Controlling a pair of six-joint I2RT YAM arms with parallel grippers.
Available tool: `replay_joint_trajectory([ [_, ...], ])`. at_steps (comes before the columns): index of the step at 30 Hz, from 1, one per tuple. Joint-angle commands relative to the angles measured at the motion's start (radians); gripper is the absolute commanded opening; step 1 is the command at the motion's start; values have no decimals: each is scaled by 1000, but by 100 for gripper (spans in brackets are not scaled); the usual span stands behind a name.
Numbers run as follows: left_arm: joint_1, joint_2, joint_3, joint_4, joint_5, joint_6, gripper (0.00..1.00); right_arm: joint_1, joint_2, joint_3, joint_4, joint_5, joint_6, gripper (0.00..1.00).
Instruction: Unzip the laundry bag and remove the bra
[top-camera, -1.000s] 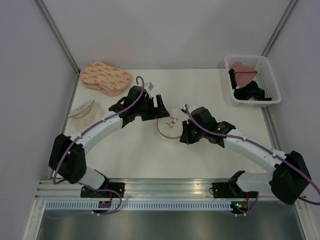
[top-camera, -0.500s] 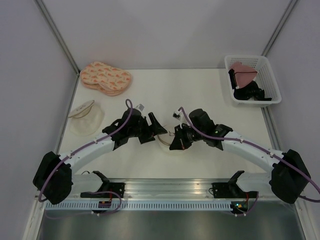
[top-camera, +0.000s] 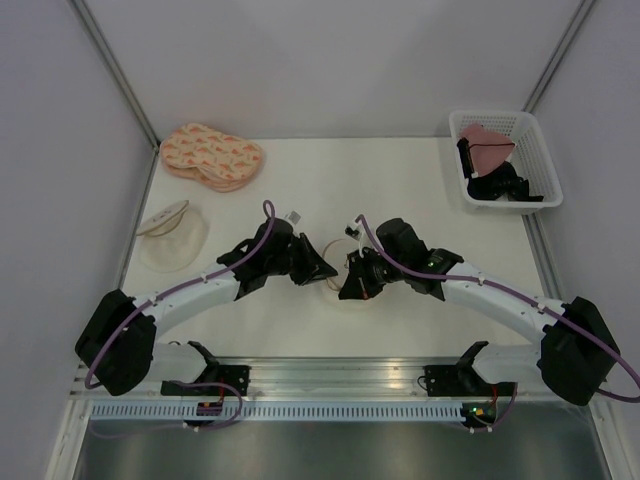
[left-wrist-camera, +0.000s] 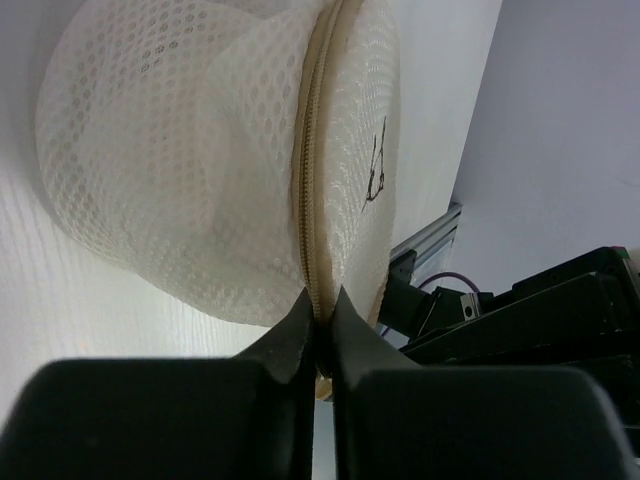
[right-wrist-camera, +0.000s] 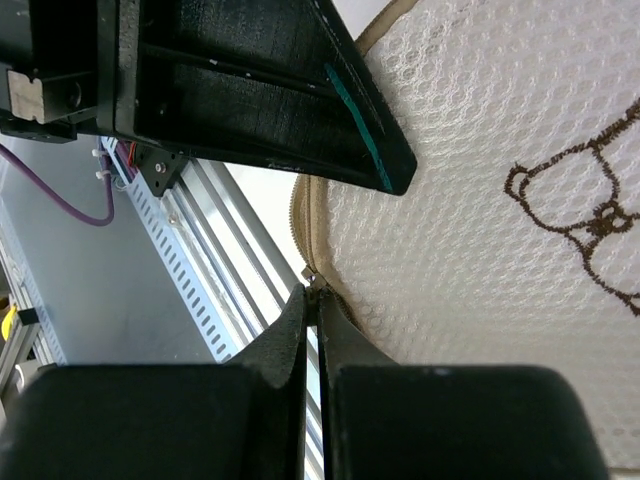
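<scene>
The laundry bag, a round cream mesh pouch with a tan zip rim and a small black mark, stands tilted up on its edge between both grippers. My left gripper is shut on the zip rim at the bag's edge. My right gripper is shut on the small zip pull, beside the mesh face. In the top view the left gripper and right gripper nearly meet over the bag. The bra is hidden.
A peach patterned padded pair lies at the back left. A plain translucent round pouch sits at the left edge. A white basket at the back right holds a pink garment and something black. A metal rail runs along the near edge.
My left gripper has come nearer and its open jaws have shut on the bag's zip rim. The bag has been drawn nearer and tipped up. The right gripper stays shut on the pull.
</scene>
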Motion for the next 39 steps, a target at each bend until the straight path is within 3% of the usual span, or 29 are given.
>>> replay_joint_trajectory([
  [1,-5,2,-1,54,-7,-12,3,6,-14,4,22,14,-9,0],
  [11,90,51,114,38,-14,170,2,16,39,7,-223,168,-47,0],
  [17,126,112,203,-20,105,331,2,16,65,47,-357,507,26,0],
  [23,132,212,295,-110,220,515,2,12,140,118,-368,838,86,1],
  [28,172,316,436,-155,214,615,2,9,139,133,-302,836,95,0],
  [32,201,391,556,-134,208,623,2,10,81,118,-240,739,86,0],
  [35,201,416,610,-132,172,585,39,9,59,104,-211,638,83,0],
  [36,199,404,605,-135,109,563,63,9,53,98,-203,611,83,1],
  [37,199,385,563,-143,66,537,76,10,49,93,-185,562,86,1],
  [38,193,326,529,-141,26,482,96,9,37,81,-176,538,86,1],
  [39,187,297,462,-141,-31,460,100,9,30,73,-164,521,86,0],
])
